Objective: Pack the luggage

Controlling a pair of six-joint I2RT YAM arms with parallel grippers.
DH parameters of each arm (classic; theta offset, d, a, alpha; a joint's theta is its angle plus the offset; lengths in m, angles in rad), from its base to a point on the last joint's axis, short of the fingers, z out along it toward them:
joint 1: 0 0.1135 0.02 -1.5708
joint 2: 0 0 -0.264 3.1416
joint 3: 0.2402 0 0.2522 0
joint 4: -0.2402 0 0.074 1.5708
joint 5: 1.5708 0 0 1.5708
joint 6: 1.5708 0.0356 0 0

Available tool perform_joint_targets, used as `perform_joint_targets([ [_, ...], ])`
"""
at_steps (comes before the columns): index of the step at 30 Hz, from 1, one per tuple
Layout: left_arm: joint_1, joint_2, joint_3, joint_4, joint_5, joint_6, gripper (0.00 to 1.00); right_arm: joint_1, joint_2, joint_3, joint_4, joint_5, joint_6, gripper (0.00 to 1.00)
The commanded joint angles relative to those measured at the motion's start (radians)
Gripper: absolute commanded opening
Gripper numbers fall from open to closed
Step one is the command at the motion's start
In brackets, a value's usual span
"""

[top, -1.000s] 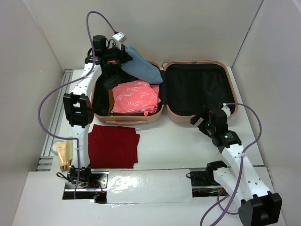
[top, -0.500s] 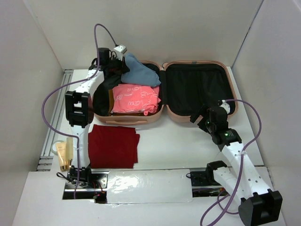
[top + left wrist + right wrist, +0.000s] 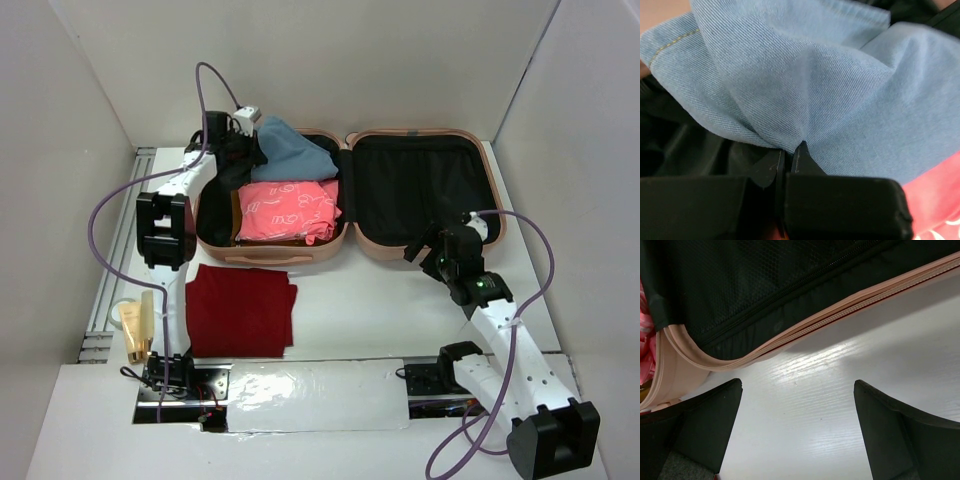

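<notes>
Packing looks roughly halfway done, judging by how things lie. The suitcase (image 3: 290,254) sits opened flat at the far side of the table (image 3: 380,310), both halves facing up. Its left half already has a folded pink cloth (image 3: 288,208) in it, with something brownish peeking out underneath. The right half shows only black lining.

The left claw (image 3: 789,152) is up over the back corner of the left half, fingers pinched tight on a fold of the blue denim piece (image 3: 295,148), which now lies in the back of the case's left half, beside the pink cloth. The right claw (image 3: 797,385) hovers low over the table just in front of the right half, spread wide with nothing in it.

Probably left to pack: a dark red cloth (image 3: 240,310) lying folded on the table just in front of the case, and a cream-and-gold tube (image 3: 138,325) by the left edge. The lid isn't closed either.

Texture-wise, the shell is smooth peach-pink plastic with rounded corners and a zipper track along the rim. The lining is black, with fine mesh in the right half. The denim shows a clear twill weave and a stitched hem, soft and floppy. The tabletop is glossy white.
</notes>
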Motion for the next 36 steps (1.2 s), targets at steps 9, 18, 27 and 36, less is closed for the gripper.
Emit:
perform_joint_targets([
  [9,0.024,-0.091,-0.039,-0.035,-0.045,-0.122,0.54,-0.005,-0.013,0.087,0.006,0.048,-0.071,1.00],
  [18,-0.060,-0.269,-0.007,0.002,-0.303,-0.195,1.00,-0.005,-0.001,0.104,0.034,0.056,-0.111,1.00],
  [27,-0.131,-0.119,0.130,0.040,-0.263,-0.260,1.00,0.016,0.088,0.151,0.075,0.032,-0.169,1.00],
  [36,-0.131,0.024,0.139,0.060,-0.208,-0.259,1.00,0.104,0.175,0.222,0.024,0.193,-0.200,1.00],
])
